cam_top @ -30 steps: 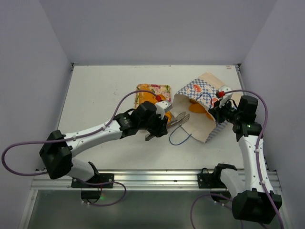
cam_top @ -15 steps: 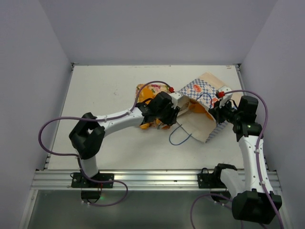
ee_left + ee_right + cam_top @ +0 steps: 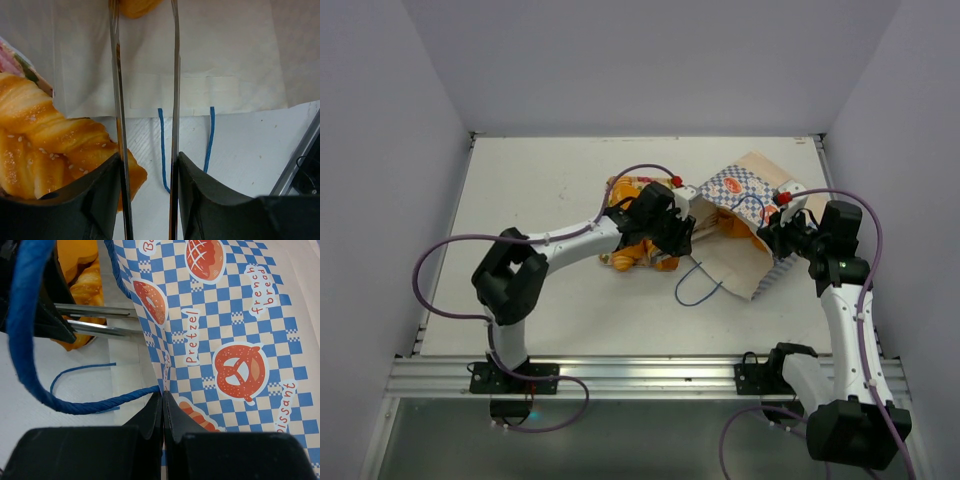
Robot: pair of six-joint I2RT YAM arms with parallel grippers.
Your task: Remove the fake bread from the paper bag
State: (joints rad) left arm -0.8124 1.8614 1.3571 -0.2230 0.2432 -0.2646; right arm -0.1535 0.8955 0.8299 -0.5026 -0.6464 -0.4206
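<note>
Left gripper (image 3: 144, 15) narrowly parted, tong tips inside paper bag (image 3: 745, 195) mouth | I see fake bread piece (image 3: 136, 5) between tips, ungripped | croissant (image 3: 45, 135) left of fingers | right gripper (image 3: 163, 397) pinching bag rim

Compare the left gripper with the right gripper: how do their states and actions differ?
The left gripper has parted fingers; the right gripper is shut. The left holds metal tongs that reach into the paper bag; the right pinches the bag's rim. Both are at the bag's open end.
</note>
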